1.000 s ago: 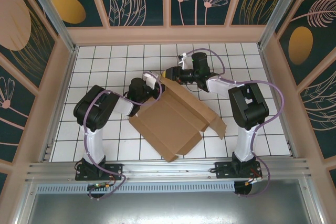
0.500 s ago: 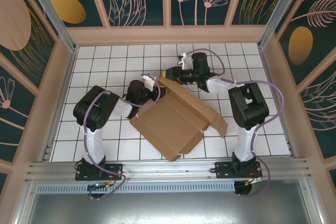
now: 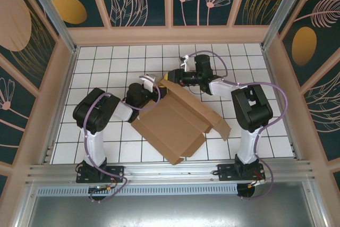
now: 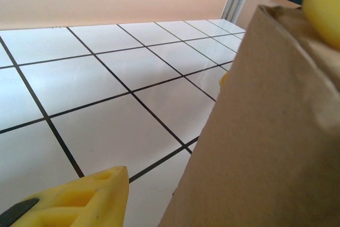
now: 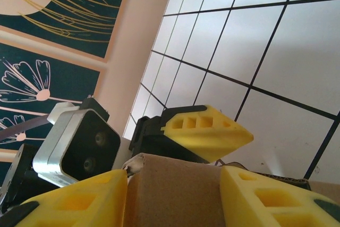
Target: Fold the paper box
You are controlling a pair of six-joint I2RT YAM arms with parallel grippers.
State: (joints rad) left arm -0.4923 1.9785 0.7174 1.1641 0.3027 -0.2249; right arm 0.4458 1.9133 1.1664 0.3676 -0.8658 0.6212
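Observation:
The paper box (image 3: 175, 120), a brown cardboard sheet with raised flaps, lies slanted mid-table. Its far corner (image 3: 166, 82) stands up between both grippers. My right gripper (image 3: 171, 76) reaches in from the far right and is shut on that upright flap; in the right wrist view the cardboard (image 5: 175, 195) fills the gap between both yellow fingers (image 5: 79, 200). My left gripper (image 3: 152, 82) is open at the same corner. In the left wrist view the flap (image 4: 265, 131) stands between the jaws, well apart from the lower finger (image 4: 74, 200).
White tiled floor (image 3: 106, 62) with peach walls (image 3: 170, 34) all round. The box's right flap (image 3: 219, 126) sticks out toward the right arm's base. The left wrist camera housing (image 5: 79, 142) sits close in front of my right gripper.
My left gripper has opened and let go of the flap corner, drawing slightly back to the left. The right gripper keeps its hold; the box barely shifted.

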